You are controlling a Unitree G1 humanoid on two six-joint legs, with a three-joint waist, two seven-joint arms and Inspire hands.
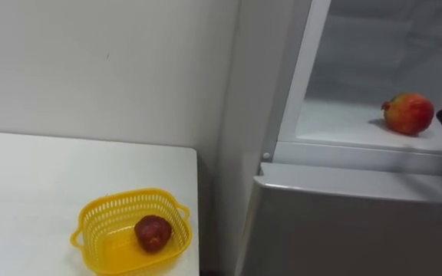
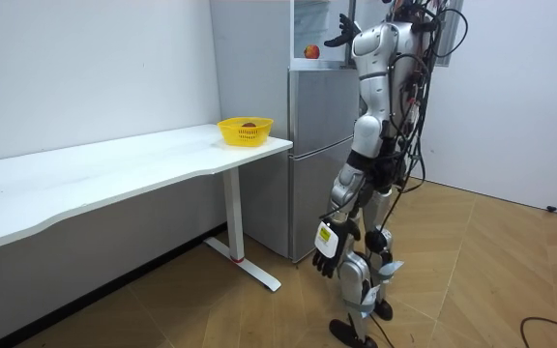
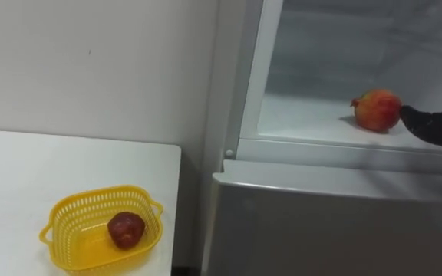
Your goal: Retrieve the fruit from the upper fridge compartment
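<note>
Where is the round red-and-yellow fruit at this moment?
The fruit sits at the eye views' right, on the open upper fridge's white shelf, just left of the right hand.

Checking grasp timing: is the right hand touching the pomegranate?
Cannot tell. In the right eye view the right hand meets the edge of the pomegranate; the left eye view hints at a sliver between them.

Well left of the right hand (image 3: 432,126) ran a long white table (image 2: 114,164) against a white wall (image 2: 85,68). The grey fridge (image 2: 317,126) stood under the hand, on a wood floor (image 2: 491,271).
</note>
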